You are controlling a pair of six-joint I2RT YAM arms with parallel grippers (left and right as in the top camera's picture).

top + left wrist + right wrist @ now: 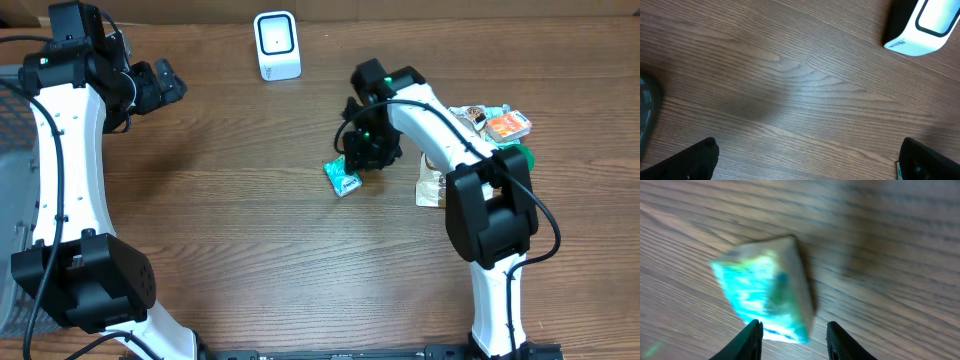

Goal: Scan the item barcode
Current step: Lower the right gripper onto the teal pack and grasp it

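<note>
The item, a small teal and white packet (343, 178), lies on the wooden table near the middle. My right gripper (362, 150) hangs just above and behind it. In the right wrist view the blurred packet (765, 292) reaches down between the two fingers; it lies close to the left one, and a gap of bare wood shows before the right one, so the right gripper (794, 340) is open. The white barcode scanner (277, 45) stands at the far edge and its corner (925, 25) shows in the left wrist view. My left gripper (165, 85) (807, 160) is wide open over bare wood.
A pile of small packets (495, 125) lies at the right, beside the right arm, with a tan sachet (430, 188) in front of it. A wire basket (10, 130) sits at the left edge of the table.
</note>
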